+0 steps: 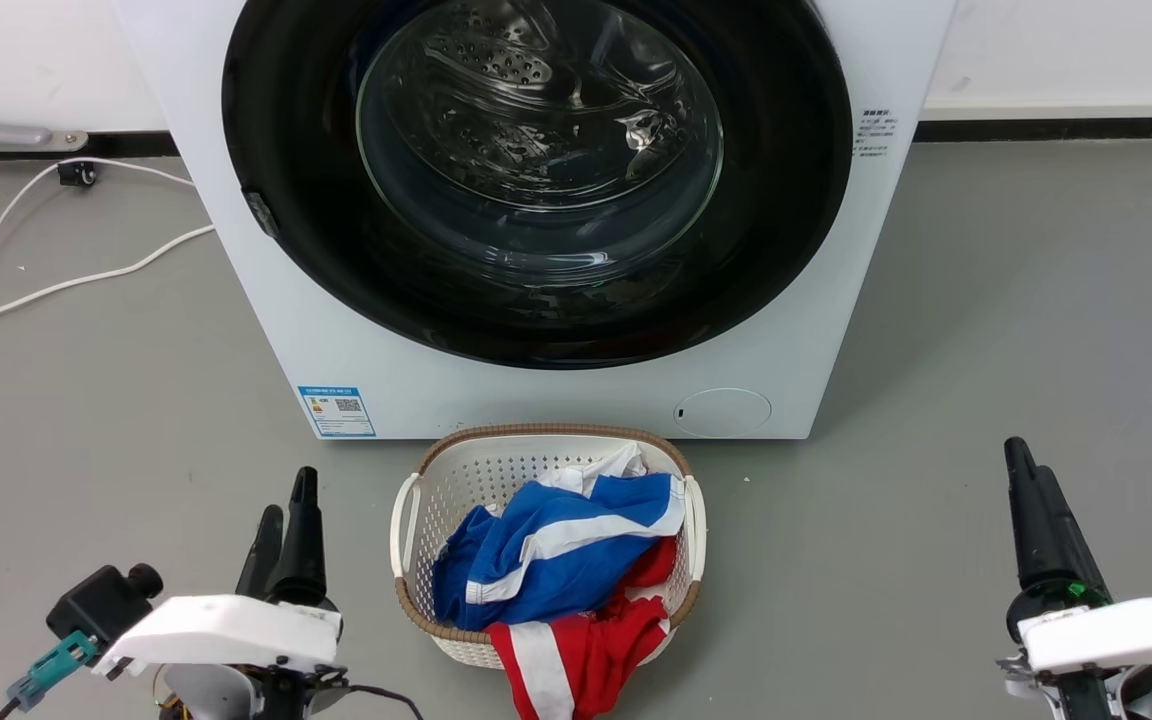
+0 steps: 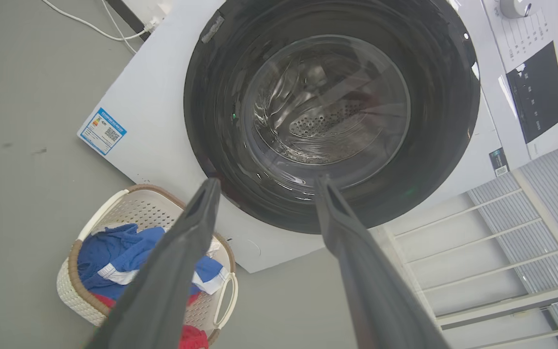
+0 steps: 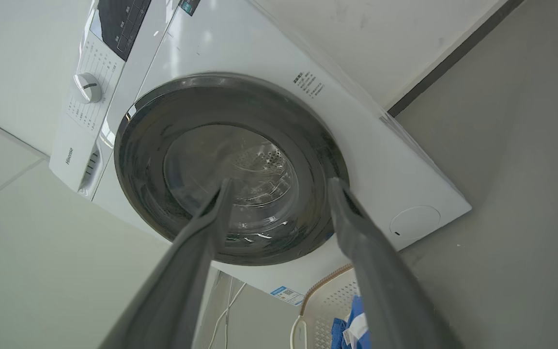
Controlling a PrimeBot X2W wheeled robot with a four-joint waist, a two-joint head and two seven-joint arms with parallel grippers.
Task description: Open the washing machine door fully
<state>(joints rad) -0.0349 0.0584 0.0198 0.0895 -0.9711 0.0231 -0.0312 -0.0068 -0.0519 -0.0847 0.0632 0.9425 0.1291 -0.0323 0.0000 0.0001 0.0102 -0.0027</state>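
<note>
Sitting shut and flush in the front of the washing machine (image 1: 386,390), the washing machine door (image 1: 536,335) lies straight beyond the laundry basket (image 1: 456,475) and above it. The basket stands on the floor just in front of the machine's foot, with blue, white and red cloth heaped in it.

The left gripper (image 1: 288,495) rests low and near the basket's left side. The right gripper (image 1: 1026,460) rests low and well apart from the basket's right side. Both point toward the machine and neither touches the door. In each wrist view the jaws stand apart with a clear gap between them, holding nothing.

The door is a round disc with no long axis to line up on, so the move likely turns on which edge of the rim comes free. A small grey tab (image 1: 261,213) sits on the black rim, up and to the left of the basket. It is too small to tell whether it is a handle. If it is the pull point, the hinge would be on the far side, up and to the right of the basket. The left gripper would then be the nearer one, reaching up past the basket's left side to hook that edge and swing it out.
</note>
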